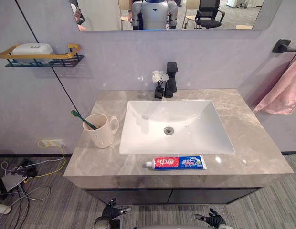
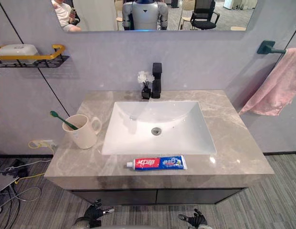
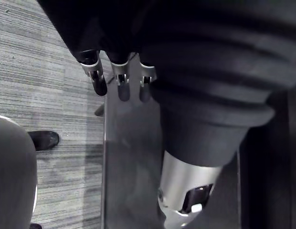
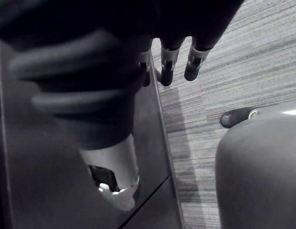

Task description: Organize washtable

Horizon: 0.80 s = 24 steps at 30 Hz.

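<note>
The toothpaste tube (image 1: pixel 176 162) lies flat on the counter (image 1: pixel 258 143), just before the sink (image 1: pixel 138 129). It is probably light, squashy and slick, so best pinched near its stiffer cap. The left hand (image 1: pixel 110 211) and right hand (image 1: pixel 212 218) hang below, fingers relaxed and empty.

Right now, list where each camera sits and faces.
Left eye view: head, looking down on the washtable, toothpaste and mug; left hand and right hand at its bottom edge.
Right eye view: beside it, sharing that same scene.
Left wrist view: along the open left hand, down at the floor.
Right wrist view: along the open right hand, down at the floor.
</note>
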### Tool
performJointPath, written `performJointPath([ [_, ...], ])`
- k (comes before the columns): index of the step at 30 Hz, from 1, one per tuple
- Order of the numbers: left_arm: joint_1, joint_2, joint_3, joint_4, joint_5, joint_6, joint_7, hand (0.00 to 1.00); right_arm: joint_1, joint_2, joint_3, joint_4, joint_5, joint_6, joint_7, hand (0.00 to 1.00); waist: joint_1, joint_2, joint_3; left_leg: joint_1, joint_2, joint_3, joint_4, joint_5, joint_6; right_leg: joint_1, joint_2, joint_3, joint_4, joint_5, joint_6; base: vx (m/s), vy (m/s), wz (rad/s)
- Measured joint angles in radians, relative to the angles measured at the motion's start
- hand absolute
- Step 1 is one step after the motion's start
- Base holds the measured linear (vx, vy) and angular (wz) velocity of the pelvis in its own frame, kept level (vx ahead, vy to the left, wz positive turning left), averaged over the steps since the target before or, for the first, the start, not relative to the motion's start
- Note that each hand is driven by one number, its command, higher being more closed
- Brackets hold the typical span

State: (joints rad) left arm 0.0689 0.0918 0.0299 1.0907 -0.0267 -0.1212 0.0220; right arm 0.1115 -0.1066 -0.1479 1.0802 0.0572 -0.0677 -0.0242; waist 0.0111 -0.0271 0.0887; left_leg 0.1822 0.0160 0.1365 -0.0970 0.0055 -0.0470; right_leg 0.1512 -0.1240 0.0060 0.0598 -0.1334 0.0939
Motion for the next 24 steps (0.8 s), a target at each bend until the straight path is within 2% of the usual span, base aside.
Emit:
performJointPath([
  [2,0.0,0.001,0.001,0.0,0.0,0.0,0.0,0.0,0.003,0.0,0.0,0.0,-0.005,0.0,0.0,0.0,0.0,0.0,-0.001,-0.003,-0.001,0.0,-0.004,-0.001,0.001,0.0,-0.003,0.007,-0.011,0.003,0.002,-0.04,0.01,-0.06],
  [3,0.007,0.003,0.002,0.0,0.0,0.0,0.0,0.0,0.007,0.001,0.001,0.001,-0.011,0.0,0.001,0.0,0.0,-0.009,-0.029,0.005,-0.015,-0.056,0.003,0.0,0.013,0.002,-0.003,0.022,-0.01,0.01,0.012,0.0,0.0,0.0],
  [13,0.006,0.004,-0.004,0.001,0.0,0.0,0.001,0.0,0.029,0.001,-0.005,0.006,-0.009,0.0,0.001,0.0,0.0,-0.011,-0.028,-0.011,-0.02,-0.084,0.003,0.006,0.016,0.001,-0.01,-0.008,-0.012,0.01,0.013,0.0,-0.003,0.07],
  [17,0.0,0.011,-0.038,0.002,0.001,-0.003,0.002,0.0,0.033,0.001,-0.044,0.027,0.015,-0.003,0.0,0.0,0.0,-0.012,-0.024,-0.025,-0.026,-0.105,0.005,0.011,0.018,0.0,-0.015,-0.031,-0.014,0.01,0.013,-0.04,-0.024,0.17],
  [24,-0.003,0.011,-0.038,0.002,0.002,-0.012,0.005,0.0,0.031,0.001,-0.074,0.032,0.044,-0.013,-0.011,0.0,0.001,-0.003,-0.016,-0.051,-0.029,-0.111,0.01,0.007,0.013,-0.017,-0.019,-0.04,-0.024,0.013,0.017,-0.02,-0.01,0.03],
])
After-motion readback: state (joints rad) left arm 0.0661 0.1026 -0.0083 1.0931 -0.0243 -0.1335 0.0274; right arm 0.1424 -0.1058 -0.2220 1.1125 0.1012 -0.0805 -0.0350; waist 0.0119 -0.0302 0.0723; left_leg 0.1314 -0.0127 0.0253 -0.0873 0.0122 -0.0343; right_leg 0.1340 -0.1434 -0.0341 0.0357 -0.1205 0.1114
